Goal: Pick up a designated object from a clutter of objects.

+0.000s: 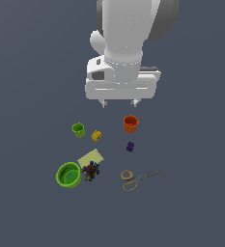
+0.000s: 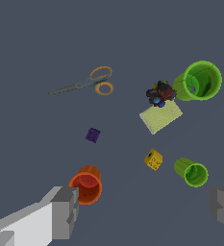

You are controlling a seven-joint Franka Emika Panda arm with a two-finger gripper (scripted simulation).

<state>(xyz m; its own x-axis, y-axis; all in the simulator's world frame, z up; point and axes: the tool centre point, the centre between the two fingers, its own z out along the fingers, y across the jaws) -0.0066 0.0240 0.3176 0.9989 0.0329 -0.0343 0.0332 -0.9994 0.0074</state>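
On the exterior view's left, a green bowl [image 1: 68, 174] is seen resting on the dark floor [image 1: 27, 96]. Touching its right side is the dark bumpy cluster [image 1: 90, 170], speckled black, dark red, blue and yellow; this designated object lies against the near edge of a pale yellow-green flat pad [image 1: 91, 157]. Farther off, a small green cup [image 1: 78, 129] is set upright, with a yellow block [image 1: 96, 136] just beside it on the right. Toward the middle, the gripper [image 1: 119, 103] is held above the floor, well apart from the cluster, its two fingertips spread wide and nothing held between them. Just below it in the picture an orange cup [image 1: 131, 123] stands upright, and a tiny purple block [image 1: 130, 146] is found nearer the viewer. On the right, scissors [image 1: 138, 178] with orange handles are laid flat, blades pointing right.

In the wrist view the cluster [image 2: 160, 93] is shown between the bowl [image 2: 200, 80] and the pad [image 2: 161, 116], touching both, and the grey fingers [image 2: 65, 211] are seen far apart with nothing held between them.
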